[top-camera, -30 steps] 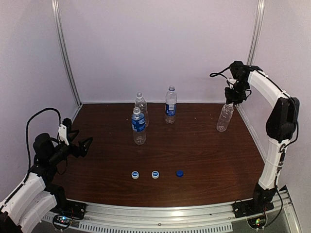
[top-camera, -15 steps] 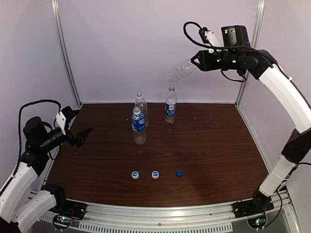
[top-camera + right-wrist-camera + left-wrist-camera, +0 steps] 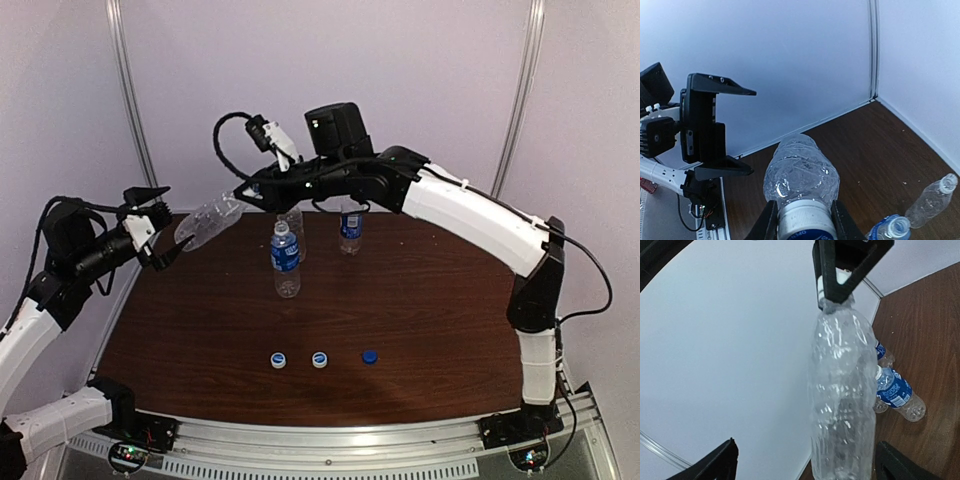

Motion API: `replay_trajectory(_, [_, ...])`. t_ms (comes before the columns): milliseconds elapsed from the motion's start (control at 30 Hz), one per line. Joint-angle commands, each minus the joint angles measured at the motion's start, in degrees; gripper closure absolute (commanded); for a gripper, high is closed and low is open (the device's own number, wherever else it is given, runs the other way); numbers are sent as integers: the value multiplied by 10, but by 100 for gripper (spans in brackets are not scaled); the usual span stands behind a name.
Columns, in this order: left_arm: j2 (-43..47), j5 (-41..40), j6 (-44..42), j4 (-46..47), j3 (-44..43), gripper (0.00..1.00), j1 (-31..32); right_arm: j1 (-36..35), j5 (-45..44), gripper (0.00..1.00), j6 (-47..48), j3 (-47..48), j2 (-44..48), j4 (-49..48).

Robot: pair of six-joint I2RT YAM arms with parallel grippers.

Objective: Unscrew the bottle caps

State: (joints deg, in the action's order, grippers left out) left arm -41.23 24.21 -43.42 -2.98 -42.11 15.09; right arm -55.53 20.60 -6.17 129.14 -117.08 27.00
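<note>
My right gripper (image 3: 248, 190) is shut on the white-and-blue cap (image 3: 805, 220) of a clear, label-free bottle (image 3: 205, 221). It holds the bottle in the air over the table's far left, base toward my left gripper (image 3: 160, 225). The left gripper is open, and the bottle's base (image 3: 842, 440) sits between its fingertips (image 3: 715, 465) without visible contact. Three more bottles stand at the back middle: a blue-labelled one (image 3: 286, 262), one behind it (image 3: 291, 220) and another blue-labelled one (image 3: 351, 220). Two white-and-blue caps (image 3: 278, 359) (image 3: 320, 359) and a dark blue cap (image 3: 370, 356) lie loose near the front.
The dark wooden table (image 3: 450, 330) is enclosed by pale walls with metal corner posts (image 3: 135, 110). My right arm (image 3: 470, 215) stretches across the back of the table above the standing bottles.
My right arm has swung from the far right across to the left, carrying the clear bottle by its cap. My left gripper has risen, and its open jaws now flank the bottle's base.
</note>
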Motion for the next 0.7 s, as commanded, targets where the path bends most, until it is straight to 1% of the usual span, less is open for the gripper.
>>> replay_trajectory(0, [-16,-21,-48,-53,-11,6,18,-25,79,100,-28,37,-10,-46])
replay_trajectory(133, [-24,-20,-44,-84,-8,13,28,-34,84,100,-29,35,-18,-41])
replay_trajectory(233, [-29,-14,-38,-101,-9,15,31,-38,89,100,-30,32,-21,-37])
replay_trajectory(333, [-36,7,-21,-127,-14,14,33,-43,99,100,-21,31,-21,-37])
replay_trajectory(467, [-39,-8,5,-118,-15,15,33,-47,117,100,-4,31,-21,-26])
replay_trajectory(533, [-39,-14,11,-111,-16,18,33,-48,109,100,4,30,-19,-15])
replay_trajectory(667, [-37,-8,32,-88,-13,30,33,-48,99,100,12,29,-18,-8])
